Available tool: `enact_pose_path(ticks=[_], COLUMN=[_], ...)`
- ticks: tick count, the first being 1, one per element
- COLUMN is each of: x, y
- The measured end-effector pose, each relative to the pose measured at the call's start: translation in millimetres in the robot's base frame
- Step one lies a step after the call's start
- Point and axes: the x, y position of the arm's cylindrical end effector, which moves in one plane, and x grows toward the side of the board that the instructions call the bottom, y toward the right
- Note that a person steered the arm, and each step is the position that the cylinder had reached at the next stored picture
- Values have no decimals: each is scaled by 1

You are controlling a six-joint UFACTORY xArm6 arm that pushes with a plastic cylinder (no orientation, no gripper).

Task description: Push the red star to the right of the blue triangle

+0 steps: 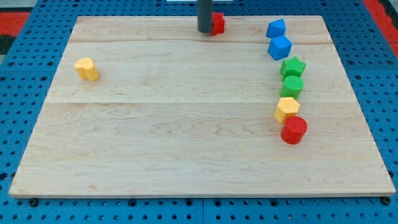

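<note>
The red star point(217, 23) lies near the view's top edge of the wooden board, just right of centre, partly hidden by my rod. My tip point(204, 31) rests against the star's left side. The blue triangle point(276, 28) lies near the view's top right, well to the right of the star. Directly below it sits a blue cube point(280, 47).
Down the view's right side run a green star point(293, 66), a green cylinder point(291, 86), a yellow hexagon point(286, 109) and a red cylinder point(294, 130). A yellow block point(87, 68) lies at the view's left. The wooden board point(186, 143) sits on a blue pegboard.
</note>
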Motion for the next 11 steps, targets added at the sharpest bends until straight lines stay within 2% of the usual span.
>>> enact_pose_path(ticks=[1, 2, 3, 5, 7, 8, 10, 11], x=[-16, -19, -36, -36, -37, -37, -37, -37], y=[1, -38, -23, 35, 129, 150, 151, 231])
